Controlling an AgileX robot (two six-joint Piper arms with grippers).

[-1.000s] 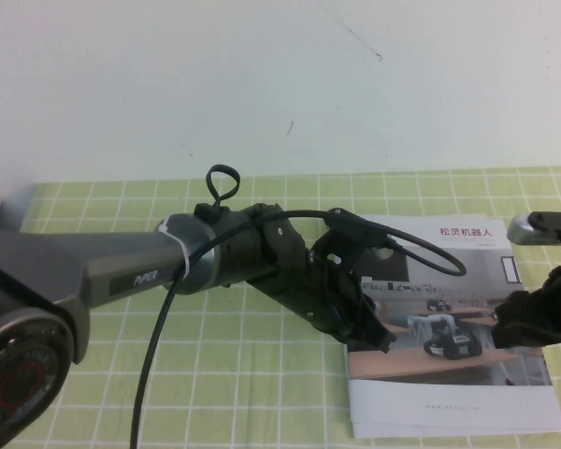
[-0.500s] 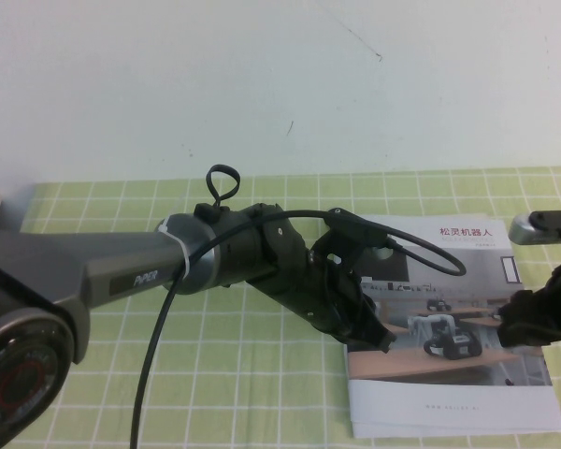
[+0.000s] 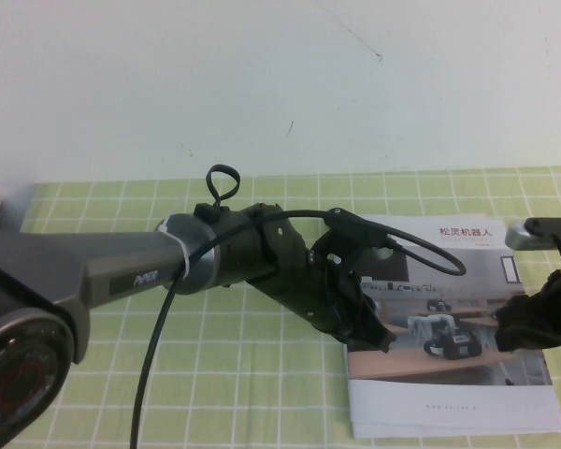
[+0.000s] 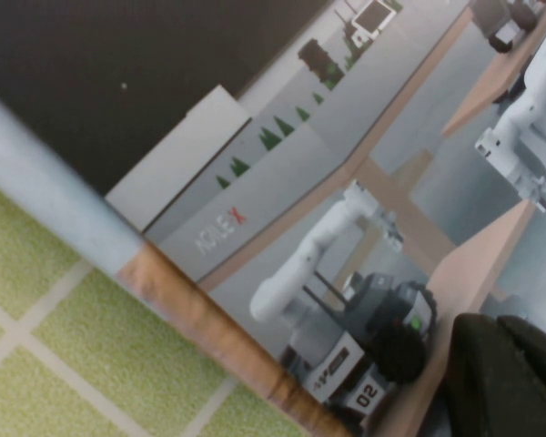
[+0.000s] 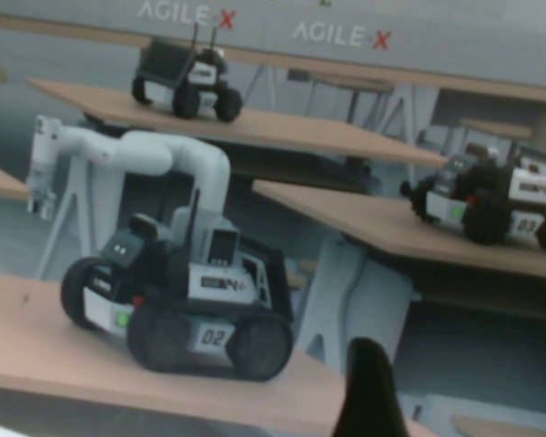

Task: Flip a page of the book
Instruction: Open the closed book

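the thin glossy white book (image 3: 458, 327) lies closed on the green-checked counter (image 3: 243, 374). the left end effector (image 3: 379, 339) presses its spine edge, likely to pin it. the right end effector (image 3: 524, 323) hovers at the cover page's (image 3: 449, 281) far edge; neither one's opening is discernible.

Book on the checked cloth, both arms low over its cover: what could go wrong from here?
The book lies closed, with the left gripper at its spine edge and the right gripper over the right side of the page. The glossy cover may slip rather than lift. The unweighted book might slide on the green cloth. Several leaves could come up together.
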